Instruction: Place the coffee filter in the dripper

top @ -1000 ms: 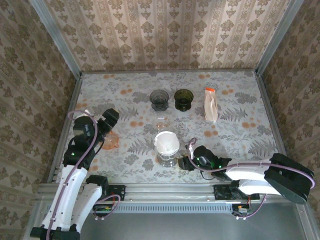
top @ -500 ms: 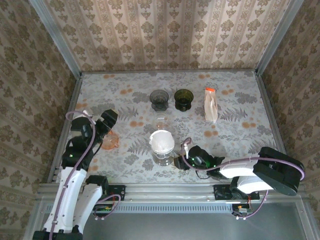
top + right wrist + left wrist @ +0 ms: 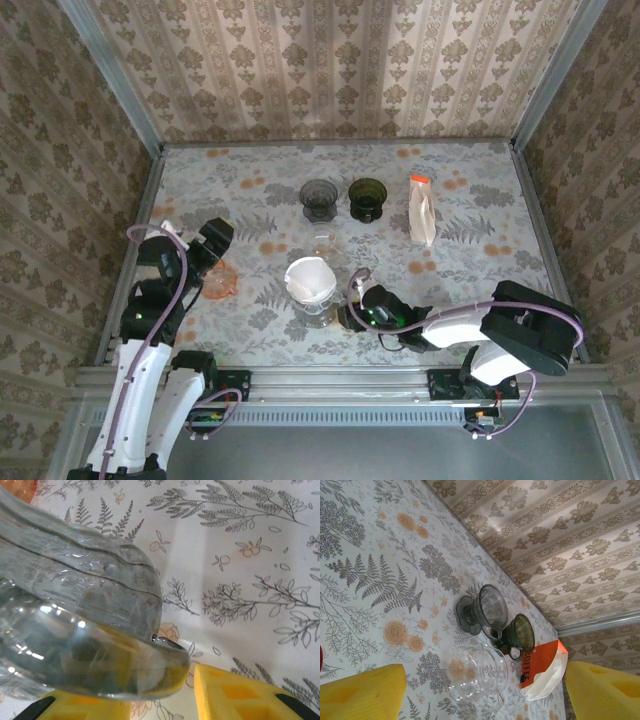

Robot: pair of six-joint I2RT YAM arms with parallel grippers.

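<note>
The table (image 3: pixel 480 190) is patterned all over with grey ferns and orange flowers. It is enclosed on three sides by walls (image 3: pixel 340 70) papered in beige damask, joined at the corners by metal posts (image 3: pixel 108 70).

The clear, ribbed glass dripper (image 3: pixel 320 306) stands upright on the table, its round foot pinched between the yellow fingers (image 3: pixel 240 696) of the right gripper (image 3: pixel 350 317). A white paper coffee filter (image 3: pixel 308 277), opened into a cone, sits in its mouth above and beyond the fingertips, leaning slightly away from them.
</note>
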